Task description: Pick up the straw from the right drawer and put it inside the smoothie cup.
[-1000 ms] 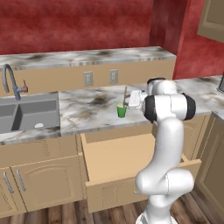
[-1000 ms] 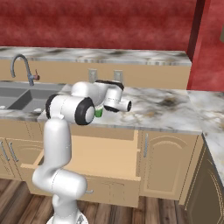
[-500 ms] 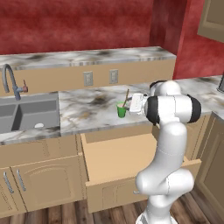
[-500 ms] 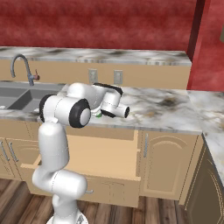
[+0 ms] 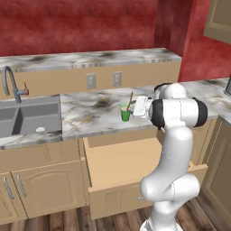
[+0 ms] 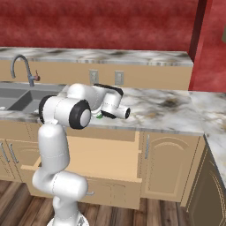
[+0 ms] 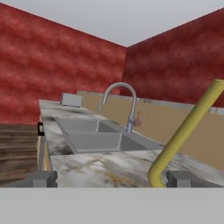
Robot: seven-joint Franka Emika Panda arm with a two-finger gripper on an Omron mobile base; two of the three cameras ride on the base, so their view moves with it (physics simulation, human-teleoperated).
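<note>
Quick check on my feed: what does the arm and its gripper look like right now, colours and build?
The arm is glossy white with rounded, bulbous segments and black bands at the joints. The gripper has a white boxy hand; its small finger tips look dark grey and blocky. No cables are visible.

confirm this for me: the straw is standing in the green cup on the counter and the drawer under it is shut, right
Not quite. The straw does stand in the green cup on the counter, but the drawer below is pulled open, as the left base view shows.
</note>
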